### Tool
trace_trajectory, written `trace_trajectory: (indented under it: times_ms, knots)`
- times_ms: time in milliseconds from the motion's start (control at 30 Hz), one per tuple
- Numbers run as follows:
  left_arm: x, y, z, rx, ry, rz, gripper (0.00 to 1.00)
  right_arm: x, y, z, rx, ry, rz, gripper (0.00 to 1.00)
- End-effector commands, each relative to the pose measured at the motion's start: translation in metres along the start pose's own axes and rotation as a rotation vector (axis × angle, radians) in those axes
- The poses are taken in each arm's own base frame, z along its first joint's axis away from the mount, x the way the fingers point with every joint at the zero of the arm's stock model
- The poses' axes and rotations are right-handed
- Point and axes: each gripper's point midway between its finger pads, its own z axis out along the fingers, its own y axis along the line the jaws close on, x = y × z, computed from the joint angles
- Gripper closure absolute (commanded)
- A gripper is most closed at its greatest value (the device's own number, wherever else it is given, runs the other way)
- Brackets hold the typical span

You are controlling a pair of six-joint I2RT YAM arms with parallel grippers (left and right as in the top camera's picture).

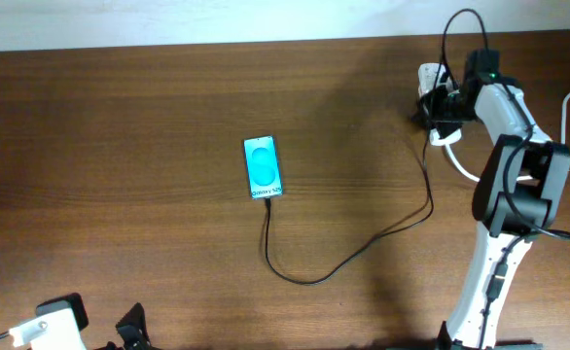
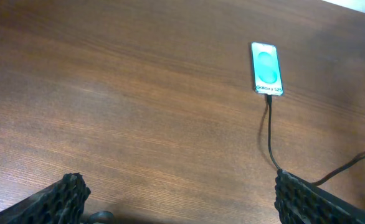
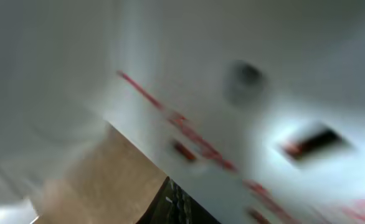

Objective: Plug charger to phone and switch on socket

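Right end effector pressed together over socket by far edge of worktop, right side; we judge that suits switching it on. Charger sits in phone, mid-worktop. Left end effector spread wide, idle at near edge.

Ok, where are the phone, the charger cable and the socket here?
phone [image 1: 263, 167], overhead, middle of its cyan screen.
charger [image 2: 269, 132], left wrist, cable stretch just below the phone.
socket [image 1: 428, 77], overhead, its visible white end.
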Motion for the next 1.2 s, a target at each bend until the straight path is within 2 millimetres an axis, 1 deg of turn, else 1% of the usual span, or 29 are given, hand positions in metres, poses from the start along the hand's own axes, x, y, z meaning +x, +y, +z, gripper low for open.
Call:
trace_trajectory:
  times_ms: [0,33,100,133,167,200,267,300,333,367,400,467,500,533,567,600,633,667,700,733,767,800,833,900,933,967,1000,1067,1167]
  knots:
    - [-0.001,0.002,-0.001,-0.006,-0.012,-0.009,0.01,-0.045,-0.059,-0.039,0.103,-0.118,0.078,0.95]
    - [-0.001,0.002,-0.001,-0.006,-0.012,-0.009,0.01,-0.051,-0.056,-0.067,0.082,-0.151,0.073,0.96]
    - [-0.001,0.002,-0.001,-0.006,-0.012,-0.009,0.01,-0.057,-0.055,-0.103,0.059,-0.194,0.059,0.96]
    - [-0.001,0.002,-0.001,-0.006,-0.012,-0.009,0.01,-0.057,-0.056,-0.114,0.063,-0.207,0.043,0.96]
    - [-0.001,0.002,-0.001,-0.006,-0.012,-0.009,0.01,-0.057,-0.06,-0.123,0.086,-0.224,0.042,0.96]
    - [-0.001,0.002,-0.001,-0.006,-0.012,-0.009,0.01,-0.057,-0.059,-0.129,0.085,-0.231,0.011,0.96]
    - [-0.001,0.002,-0.001,-0.006,-0.012,-0.009,0.01,-0.052,-0.046,-0.161,0.069,-0.275,-0.113,0.96]
    - [-0.001,0.002,-0.001,-0.006,-0.012,-0.009,0.01,-0.048,-0.037,-0.183,0.054,-0.311,-0.166,0.96]
    - [-0.001,0.002,-0.001,-0.006,-0.012,-0.009,0.01,-0.039,-0.026,-0.216,0.034,-0.365,-0.229,0.96]
    - [-0.001,0.002,-0.001,-0.006,-0.012,-0.009,0.01,-0.031,-0.019,-0.243,0.024,-0.413,-0.278,0.96]
    - [-0.001,0.002,-0.001,-0.006,-0.012,-0.009,0.01,-0.017,-0.012,-0.276,0.015,-0.472,-0.325,0.96]
    - [-0.001,0.002,-0.001,-0.006,-0.012,-0.009,0.01,0.013,0.002,-0.322,-0.011,-0.554,-0.419,0.96]
    - [-0.001,0.002,-0.001,-0.006,-0.012,-0.009,0.01,0.047,0.011,-0.362,-0.048,-0.623,-0.458,0.96]
    - [-0.001,0.002,-0.001,-0.006,-0.012,-0.009,0.01,0.072,0.013,-0.384,-0.066,-0.661,-0.478,0.96]
    - [-0.001,0.002,-0.001,-0.006,-0.012,-0.009,0.01,0.087,0.014,-0.397,-0.081,-0.684,-0.491,0.96]
    - [-0.001,0.002,-0.001,-0.006,-0.012,-0.009,0.01,0.108,0.013,-0.412,-0.093,-0.711,-0.511,0.96]
    - [-0.001,0.002,-0.001,-0.006,-0.012,-0.009,0.01,0.139,0.014,-0.429,-0.121,-0.735,-0.596,0.96]
    - [-0.001,0.002,-0.001,-0.006,-0.012,-0.009,0.01,0.154,0.015,-0.437,-0.147,-0.746,-0.616,0.96]
    - [-0.001,0.002,-0.001,-0.006,-0.012,-0.009,0.01,0.176,0.015,-0.446,-0.179,-0.754,-0.639,0.96]
    - [-0.001,0.002,-0.001,-0.006,-0.012,-0.009,0.01,0.205,0.007,-0.458,-0.194,-0.778,-0.654,0.95]
    - [-0.001,0.002,-0.001,-0.006,-0.012,-0.009,0.01,0.213,0.004,-0.461,-0.197,-0.785,-0.657,0.95]
    - [-0.001,0.002,-0.001,-0.006,-0.012,-0.009,0.01,0.23,-0.002,-0.466,-0.203,-0.798,-0.664,0.88]
    - [-0.001,0.002,-0.001,-0.006,-0.012,-0.009,0.01,0.246,-0.01,-0.469,-0.205,-0.802,-0.667,0.78]
    - [-0.001,0.002,-0.001,-0.006,-0.012,-0.009,0.01,0.273,-0.029,-0.467,-0.193,-0.785,-0.655,0.44]
    - [-0.001,0.002,-0.001,-0.006,-0.012,-0.009,0.01,0.28,-0.036,-0.464,-0.178,-0.771,-0.642,0.35]
    - [-0.001,0.002,-0.001,-0.006,-0.012,-0.009,0.01,0.286,-0.044,-0.458,-0.164,-0.74,-0.626,0.08]
    - [-0.001,0.002,-0.001,-0.006,-0.012,-0.009,0.01,0.29,-0.052,-0.451,-0.145,-0.7,-0.604,0.01]
    - [-0.001,0.002,-0.001,-0.006,-0.012,-0.009,0.01,0.299,-0.064,-0.441,-0.116,-0.636,-0.57,0.02]
    - [-0.001,0.002,-0.001,-0.006,-0.012,-0.009,0.01,0.301,-0.067,-0.438,-0.111,-0.617,-0.561,0.02]
